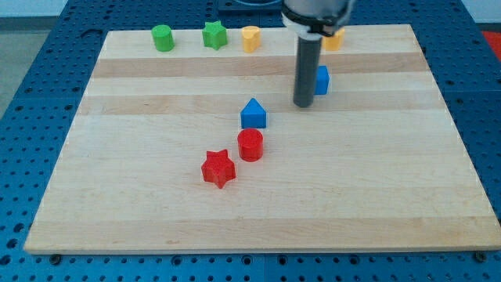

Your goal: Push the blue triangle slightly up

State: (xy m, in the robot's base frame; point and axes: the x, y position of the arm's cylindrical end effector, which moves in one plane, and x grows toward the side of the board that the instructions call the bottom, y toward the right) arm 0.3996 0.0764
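Where the straight dark rod comes down to the pale wooden board (156,211), you will find my tip (303,104) resting on the wood; it has no jaws to open or close, and it holds nothing. Just to the view's right of the rod sits a blue block (322,80), partly hidden behind the rod, so you cannot tell its shape, nor whether the rod touches it.

Take the blue triangle block (253,114) as your landmark. It stands near the middle of the board, and my tip lies to its right and a little above, near but apart from it. Bare wood stretches above the triangle up to the row of blocks at the board's top edge, so there is open room that way. Just below the triangle is a red cylinder block (250,145), close but not touching it, and further down to the left, just beside the cylinder, a red star block (218,168).

Far above the triangle, along the top edge, you can see a green cylinder block (162,37) well to the left, a green star block (214,34) up and left, and a yellow block (250,38) almost directly above. Up and to the right, an orange-yellow block (335,40) is largely covered by the arm's body, its shape unreadable. The arm itself is cut off by the view's top.
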